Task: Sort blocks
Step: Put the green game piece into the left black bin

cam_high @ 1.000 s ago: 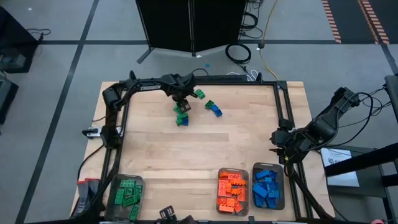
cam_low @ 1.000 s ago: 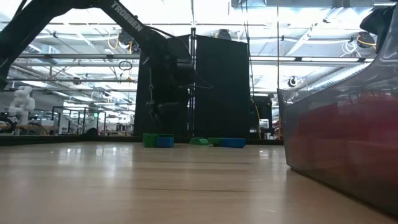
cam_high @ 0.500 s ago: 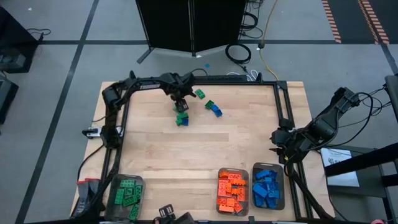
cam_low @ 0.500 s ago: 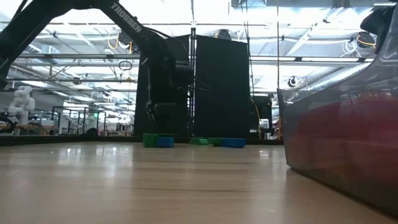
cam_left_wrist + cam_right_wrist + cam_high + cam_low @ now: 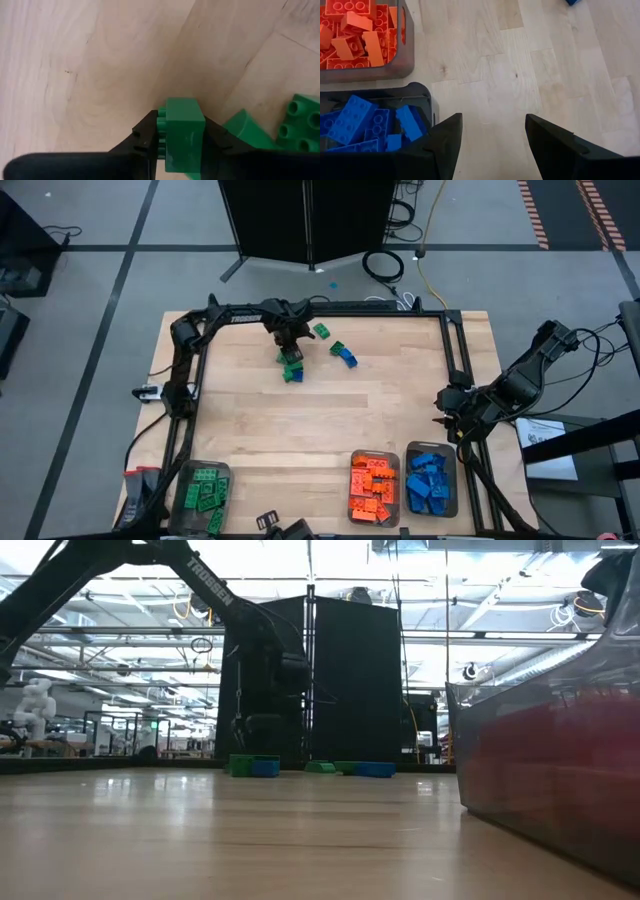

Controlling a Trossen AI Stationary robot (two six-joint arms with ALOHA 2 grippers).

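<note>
Since 1 s ago: left hand lowered onto far-side pile, fingers now clamped on green block; arm shifted slightly. Right hand idle, fingers wide, beside blue tray at surface right edge.

Handling (est.): block = rigid moulded plastic, light, glossy, slippery on smooth faces. Grip on studded face and the face opposite. Not fragile.

Remaining loose blocks: green + blue, far side of pale wood-grain surface. Trays clear, rectangular; orange tray and green tray at near edge.
</note>
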